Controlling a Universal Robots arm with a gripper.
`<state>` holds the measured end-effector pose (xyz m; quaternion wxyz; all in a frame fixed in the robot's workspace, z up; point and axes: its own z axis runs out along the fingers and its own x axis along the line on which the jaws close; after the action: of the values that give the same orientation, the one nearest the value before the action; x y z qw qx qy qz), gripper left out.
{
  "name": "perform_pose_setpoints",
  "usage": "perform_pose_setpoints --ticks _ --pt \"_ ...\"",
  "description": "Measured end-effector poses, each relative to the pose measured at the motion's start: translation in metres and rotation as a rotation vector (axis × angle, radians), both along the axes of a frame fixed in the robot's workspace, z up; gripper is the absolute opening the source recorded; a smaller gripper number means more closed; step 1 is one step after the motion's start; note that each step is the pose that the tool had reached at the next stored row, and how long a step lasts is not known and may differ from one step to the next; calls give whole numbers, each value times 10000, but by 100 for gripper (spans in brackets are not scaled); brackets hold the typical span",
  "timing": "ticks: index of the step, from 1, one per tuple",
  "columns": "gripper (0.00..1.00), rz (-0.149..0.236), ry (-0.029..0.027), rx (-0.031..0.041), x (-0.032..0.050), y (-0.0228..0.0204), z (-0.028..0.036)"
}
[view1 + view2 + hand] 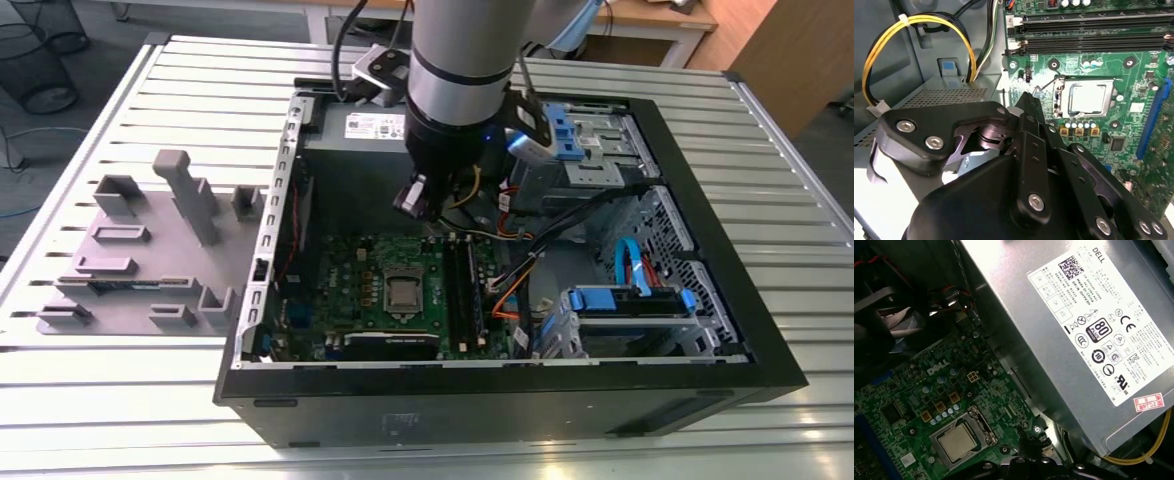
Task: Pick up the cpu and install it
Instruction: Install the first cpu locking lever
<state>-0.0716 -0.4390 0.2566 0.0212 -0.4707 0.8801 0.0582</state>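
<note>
jaws of the gripper look drawn together at the tip in the second wrist view, with nothing visible between them. the open computer case lies on a slatted metal table, and the arm reaches down into it. inside the case, the green board lies flat, with the grey power supply beside it. the socket frame sits on the board, and the cpu rests inside that frame, pale top up, also seen in the first wrist view. the gripper hangs above the board, just beside the socket, not touching the cpu. grey fixture blocks stand on the table outside the case, at the exterior view's left.
</note>
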Motion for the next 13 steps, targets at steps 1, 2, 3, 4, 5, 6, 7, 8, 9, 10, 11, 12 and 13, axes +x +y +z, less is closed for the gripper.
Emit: perform_pose_setpoints --ticks 1,2,3,4,5,6,7,8,9,10,11,12,13 --pt "11 0 -1 30 -1 0 -14" --pt "11 0 -2 57 -2 0 -27" --pt "11 0 -1 77 -5 0 -36" --pt "11 1 -1 99 -8 -1 -43" --pt "11 2 -1 137 -9 -1 -50" --pt "11 1 -2 177 -10 0 -57" --pt "11 0 -2 211 -10 1 -62" --pt "11 -1 -2 247 -10 1 -68" --pt "11 0 -2 277 -10 2 -74" --pt "11 -1 -2 298 -10 3 -79" --pt "11 0 -3 307 -10 3 -85" --pt "11 0 -2 308 -10 2 -95" --pt "11 0 -2 308 -10 2 -107"
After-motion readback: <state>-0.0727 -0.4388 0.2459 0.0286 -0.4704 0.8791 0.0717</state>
